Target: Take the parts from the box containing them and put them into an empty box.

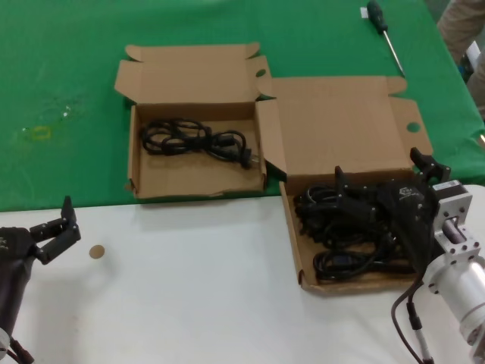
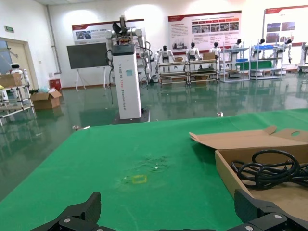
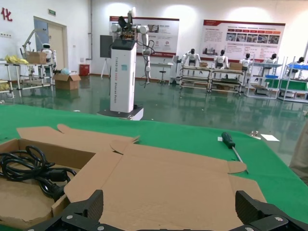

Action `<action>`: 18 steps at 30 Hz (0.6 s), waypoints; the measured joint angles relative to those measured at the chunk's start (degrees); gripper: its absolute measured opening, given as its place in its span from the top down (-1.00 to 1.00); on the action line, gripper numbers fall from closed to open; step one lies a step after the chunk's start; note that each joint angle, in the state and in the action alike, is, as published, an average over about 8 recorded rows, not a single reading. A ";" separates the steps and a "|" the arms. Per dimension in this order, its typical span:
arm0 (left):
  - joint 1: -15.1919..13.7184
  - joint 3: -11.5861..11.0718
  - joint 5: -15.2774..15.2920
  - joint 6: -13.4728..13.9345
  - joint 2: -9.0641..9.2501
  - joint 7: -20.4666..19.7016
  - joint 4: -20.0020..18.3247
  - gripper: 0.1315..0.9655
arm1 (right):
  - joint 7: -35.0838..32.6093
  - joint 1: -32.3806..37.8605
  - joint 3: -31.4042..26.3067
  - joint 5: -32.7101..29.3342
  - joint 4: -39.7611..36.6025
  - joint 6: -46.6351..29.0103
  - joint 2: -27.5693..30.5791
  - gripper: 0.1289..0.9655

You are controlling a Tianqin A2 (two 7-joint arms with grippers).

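Cable bundles [image 1: 345,239] are piled in the larger box [image 1: 345,125], under the spread jaws of the right gripper [image 1: 350,196]. One bundle [image 1: 195,139] is laid in the smaller box [image 1: 189,76]. Left gripper [image 1: 59,227] is parked released at the bench's near-left edge.

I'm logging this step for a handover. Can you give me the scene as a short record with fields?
small box: open, holds one cable bundle
large box: open, holds the remaining cables
right gripper: fingers open, over the large box's cables
left gripper: fingers open, idle over the white table
screwdriver: on the green mat, beyond the boxes
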 joint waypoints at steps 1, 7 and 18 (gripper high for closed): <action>0.00 0.00 0.00 0.00 0.00 0.00 0.00 -1.00 | 0.00 0.00 0.00 0.00 0.00 0.00 0.00 -1.00; 0.00 0.00 0.00 0.00 0.00 0.00 0.00 -1.00 | 0.00 0.00 0.00 0.00 0.00 0.00 0.00 -1.00; 0.00 0.00 0.00 0.00 0.00 0.00 0.00 -1.00 | 0.00 0.00 0.00 0.00 0.00 0.00 0.00 -1.00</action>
